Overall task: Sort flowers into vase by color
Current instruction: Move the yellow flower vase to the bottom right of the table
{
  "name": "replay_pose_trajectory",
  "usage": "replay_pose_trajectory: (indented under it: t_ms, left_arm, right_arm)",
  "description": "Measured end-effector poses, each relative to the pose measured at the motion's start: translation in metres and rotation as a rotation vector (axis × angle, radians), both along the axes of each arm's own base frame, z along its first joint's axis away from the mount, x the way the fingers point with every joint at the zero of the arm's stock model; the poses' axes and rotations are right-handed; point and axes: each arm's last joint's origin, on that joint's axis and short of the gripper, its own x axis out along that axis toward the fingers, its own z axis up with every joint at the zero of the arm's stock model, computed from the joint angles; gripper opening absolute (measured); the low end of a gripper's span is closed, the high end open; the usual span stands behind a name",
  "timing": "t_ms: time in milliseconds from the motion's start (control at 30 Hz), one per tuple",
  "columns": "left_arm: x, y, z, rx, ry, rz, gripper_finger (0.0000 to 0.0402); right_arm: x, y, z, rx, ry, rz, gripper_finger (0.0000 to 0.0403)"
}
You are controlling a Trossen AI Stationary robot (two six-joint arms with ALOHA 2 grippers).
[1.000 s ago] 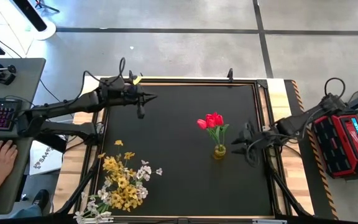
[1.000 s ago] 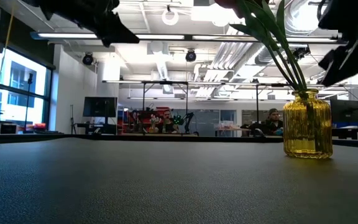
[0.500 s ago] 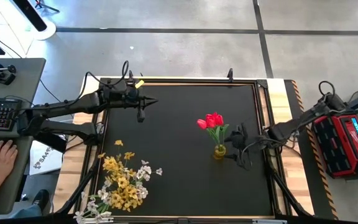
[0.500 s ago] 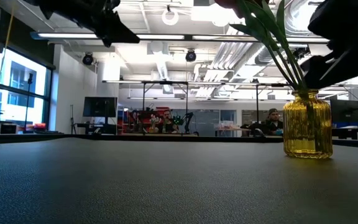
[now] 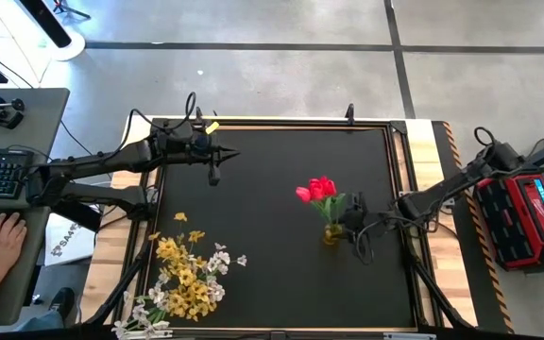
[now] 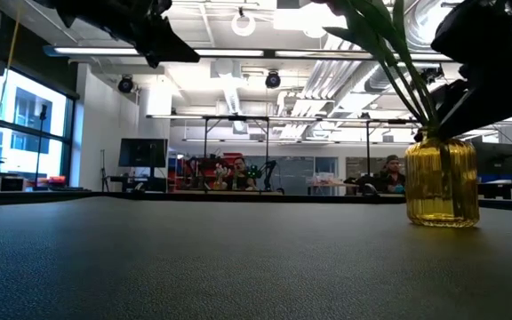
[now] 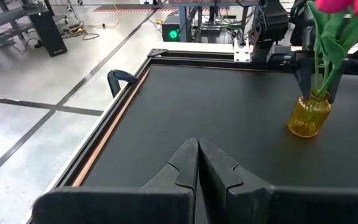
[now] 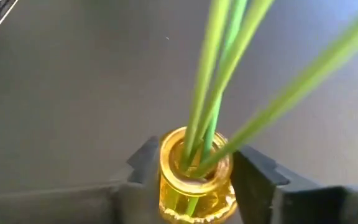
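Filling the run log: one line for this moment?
right gripper: around yellow vase neck | red tulips: in vase | left gripper: shut, raised, idle

Black table [image 5: 272, 170]: yellow vase [image 5: 333, 231], loose flowers [image 5: 185, 279].

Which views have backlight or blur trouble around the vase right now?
Low view: bright ceiling lights leave both arms as black silhouettes, though the ribbed yellow glass vase stays readable. Right wrist view: the green stems are soft and out of focus close to the lens, vase rim sharper. High view: even light, red tulip heads clear.
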Motion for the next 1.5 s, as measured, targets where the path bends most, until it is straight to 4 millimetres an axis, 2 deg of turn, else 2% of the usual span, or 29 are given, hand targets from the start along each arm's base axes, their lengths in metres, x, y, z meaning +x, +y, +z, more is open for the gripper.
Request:
replay_pose_trajectory:
  t_ms: [67, 167, 333, 567, 767, 1133, 1500]
  left_arm:
    - [0.0, 0.0, 0.0, 0.0, 0.001, 0.0, 0.0]
    - [-0.001, 0.0, -0.001, -0.007, 0.015, 0.001, 0.0]
    - [-0.002, -0.001, -0.006, -0.032, 0.06, 0.005, 0.0]
    - [-0.001, -0.006, -0.007, -0.042, 0.068, 0.001, 0.0]
    - [0.001, -0.01, -0.006, -0.039, 0.065, -0.016, 0.0]
    - [0.001, -0.013, -0.006, -0.023, 0.07, 0.011, 0.0]
    - [0.001, -0.013, -0.007, -0.025, 0.079, 0.013, 0.0]
  right_arm:
    - [-0.001, 0.0, 0.002, 0.009, 0.009, -0.007, 0.0105]
    - [-0.004, 0.003, 0.007, 0.044, 0.055, -0.027, 0.0102]
    - [-0.015, 0.026, 0.021, 0.155, 0.057, 0.016, 0.0102]
    - [-0.05, 0.065, 0.025, 0.283, 0.05, -0.013, 0.0101]
    - [-0.072, 0.084, 0.02, 0.298, 0.006, -0.024, 0.0101]
    - [-0.069, 0.108, -0.007, 0.22, 0.004, -0.033, 0.0105]
    - [-0.067, 0.116, -0.008, 0.35, 0.025, -0.041, 0.0194]
